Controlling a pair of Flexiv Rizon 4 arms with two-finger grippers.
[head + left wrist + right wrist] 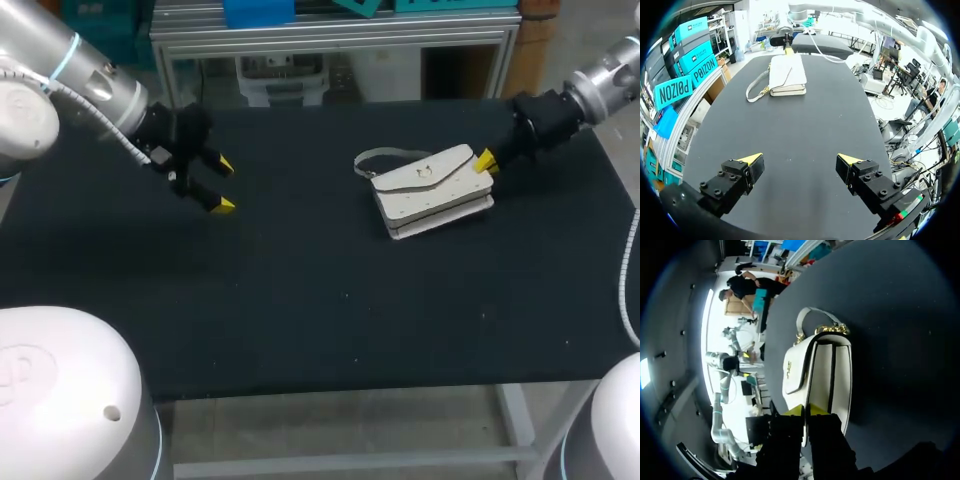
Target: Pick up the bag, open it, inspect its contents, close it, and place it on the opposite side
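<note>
My left jaws hang over the left part of the black desk [300, 330], spread wide and holding nothing. Farther across, on the right half, the white bag [432, 190] lies flat with its flap closed, its strap [799, 324] curled beside it, and my right jaws pinch its right end.

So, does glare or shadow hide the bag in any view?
Head view: no, the bag is evenly lit on the dark table. Left wrist view: its top is bright, details faint. Right wrist view: it is clear; only the end at the right gripper is dimmer.
</note>
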